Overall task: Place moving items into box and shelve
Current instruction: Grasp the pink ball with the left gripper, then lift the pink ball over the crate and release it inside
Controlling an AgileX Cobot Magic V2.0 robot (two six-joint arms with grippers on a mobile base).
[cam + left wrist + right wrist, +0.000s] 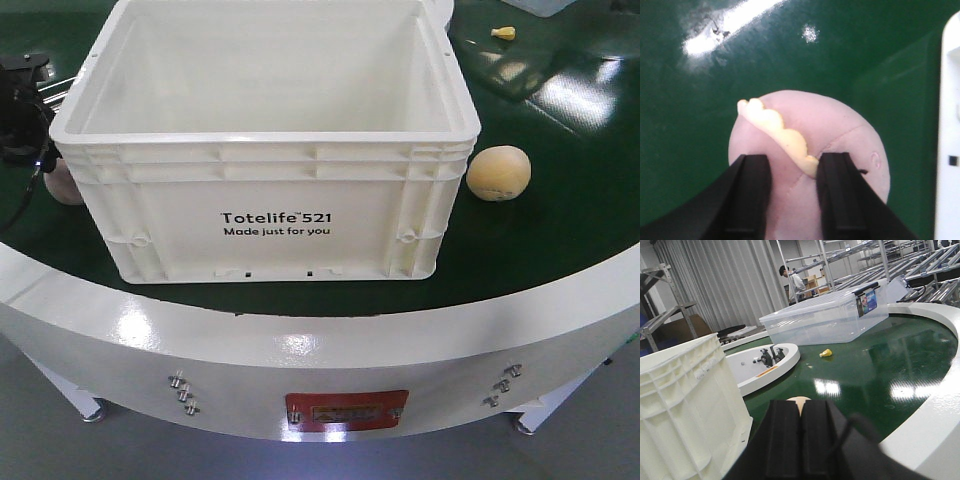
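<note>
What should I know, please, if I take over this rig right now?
Left gripper: jaws open over the pale pink round soft piece, which lies on the green belt left of the large white ribbed plastic crate; not yet gripped.
Right gripper: jaws shut, empty.
Tan-yellow round piece: on the belt, right of the crate.
Done: nothing; no piece in the crate.
To do: put both pieces in, then shelve the crate.

Pinkish piece (66, 183) half behind crate (270, 200)

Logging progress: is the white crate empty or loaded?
Empty where visible: crate interior is bare; tan piece and pink piece sit outside.
</note>
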